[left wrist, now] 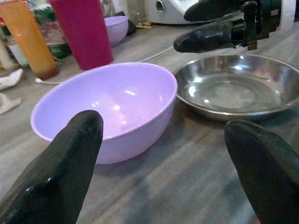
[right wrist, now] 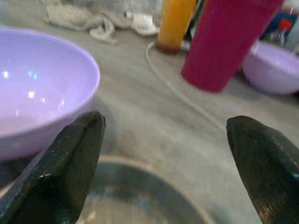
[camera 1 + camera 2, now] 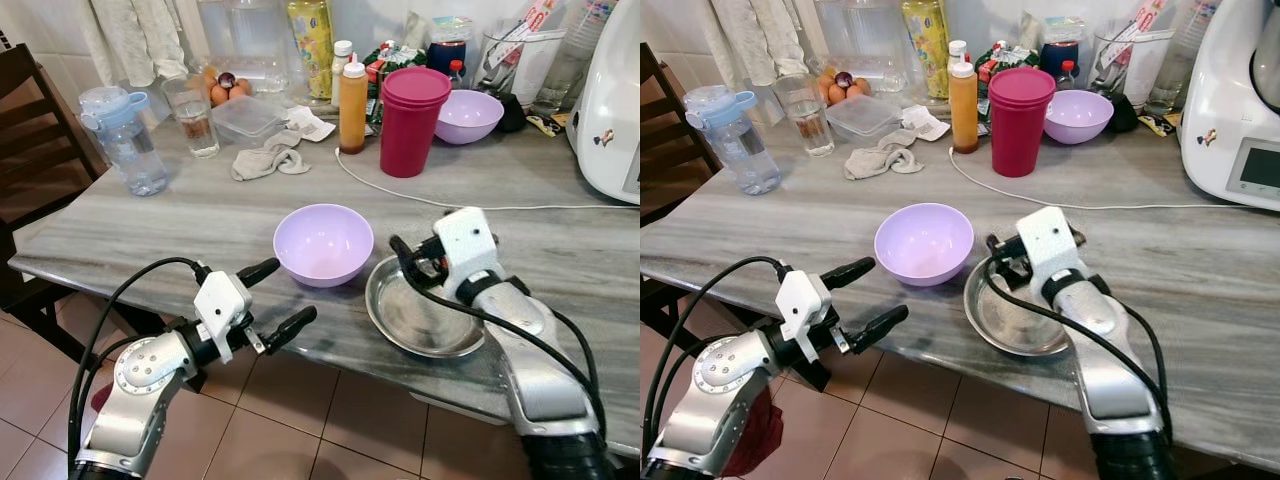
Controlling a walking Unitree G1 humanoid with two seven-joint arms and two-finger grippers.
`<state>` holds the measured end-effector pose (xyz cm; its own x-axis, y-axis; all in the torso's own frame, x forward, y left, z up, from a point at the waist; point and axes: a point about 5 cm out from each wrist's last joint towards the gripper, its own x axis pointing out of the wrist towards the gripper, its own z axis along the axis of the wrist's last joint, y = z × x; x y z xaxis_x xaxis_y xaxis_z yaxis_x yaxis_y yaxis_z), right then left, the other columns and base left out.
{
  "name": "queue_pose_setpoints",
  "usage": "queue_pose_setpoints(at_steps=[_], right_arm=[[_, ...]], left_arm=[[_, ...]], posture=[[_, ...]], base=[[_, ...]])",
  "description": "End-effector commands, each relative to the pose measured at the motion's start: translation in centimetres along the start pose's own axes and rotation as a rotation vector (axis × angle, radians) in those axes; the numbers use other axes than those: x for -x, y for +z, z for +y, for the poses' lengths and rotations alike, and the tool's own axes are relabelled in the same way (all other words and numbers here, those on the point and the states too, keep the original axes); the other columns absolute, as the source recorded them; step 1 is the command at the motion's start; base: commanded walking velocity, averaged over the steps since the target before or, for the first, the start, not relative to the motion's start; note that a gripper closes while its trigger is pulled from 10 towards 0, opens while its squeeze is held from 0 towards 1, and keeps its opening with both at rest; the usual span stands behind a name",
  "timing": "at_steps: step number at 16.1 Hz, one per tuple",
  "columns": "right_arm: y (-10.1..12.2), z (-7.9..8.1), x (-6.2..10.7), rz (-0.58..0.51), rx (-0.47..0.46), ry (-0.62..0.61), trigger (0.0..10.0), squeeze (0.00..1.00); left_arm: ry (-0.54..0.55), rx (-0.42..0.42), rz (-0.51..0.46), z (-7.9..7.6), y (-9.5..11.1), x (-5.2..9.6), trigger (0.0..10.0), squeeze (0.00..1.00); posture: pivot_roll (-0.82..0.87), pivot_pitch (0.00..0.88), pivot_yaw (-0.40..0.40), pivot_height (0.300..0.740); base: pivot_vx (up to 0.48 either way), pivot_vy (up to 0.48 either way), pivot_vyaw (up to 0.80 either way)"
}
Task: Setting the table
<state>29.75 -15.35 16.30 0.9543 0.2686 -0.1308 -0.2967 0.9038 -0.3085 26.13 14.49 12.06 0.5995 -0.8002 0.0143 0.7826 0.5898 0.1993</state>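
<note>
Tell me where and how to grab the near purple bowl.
Grip the purple bowl by its thin rim on the left side, one finger inside, one outside. It sits upright and looks empty, its round wall too wide to span. The open left gripper already faces that side; the steel plate and right gripper crowd the right.

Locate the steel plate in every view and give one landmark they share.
Left eye view: steel plate at the table's near edge, under the right claw.
Right eye view: lower centre, beside the near lilac bowl.
Left wrist view: upper right.
Right wrist view: its rim along the bottom edge.
Shared landmark: the stack of magenta cups.
</note>
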Motion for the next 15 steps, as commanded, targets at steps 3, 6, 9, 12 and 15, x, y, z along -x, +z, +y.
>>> queue_pose_setpoints(at_steps=[3, 6, 9, 12, 15], right_arm=[[-0.6, 1.2, 1.2, 0.069, -0.028, 0.06, 10.0, 1.0], [-1.4, 2.3, 1.7, 0.127, -0.05, 0.083, 10.0, 1.0], [-2.2, 2.7, 2.1, 0.194, -0.101, 0.088, 10.0, 1.0], [-2.9, 2.4, 2.2, 0.232, -0.149, 0.076, 10.0, 1.0], [-3.3, 2.2, 2.0, 0.258, -0.222, 0.072, 10.0, 1.0]], left_arm=[[-0.038, -0.018, 0.006, 0.6, 0.9, -0.2, 10.0, 0.0], [-0.038, -0.026, 0.008, 0.7, 1.0, -0.2, 10.0, 0.0], [-0.038, -0.029, 0.009, 0.4, 1.1, 0.0, 10.0, 0.0], [-0.044, -0.035, 0.02, 0.3, 1.0, 0.0, 10.0, 0.0], [-0.047, -0.033, 0.021, 0.4, 0.9, 0.0, 10.0, 0.0]], posture=[[-0.23, 0.073, 0.071, 0.74], [-0.23, 0.072, 0.066, 0.74], [-0.23, 0.071, 0.064, 0.74], [-0.23, 0.071, 0.066, 0.74], [-0.23, 0.073, 0.067, 0.74]], base=[[0.0, 0.0, 0.0], [0.0, 0.0, 0.0], [0.0, 0.0, 0.0], [0.0, 0.0, 0.0], [0.0, 0.0, 0.0]])
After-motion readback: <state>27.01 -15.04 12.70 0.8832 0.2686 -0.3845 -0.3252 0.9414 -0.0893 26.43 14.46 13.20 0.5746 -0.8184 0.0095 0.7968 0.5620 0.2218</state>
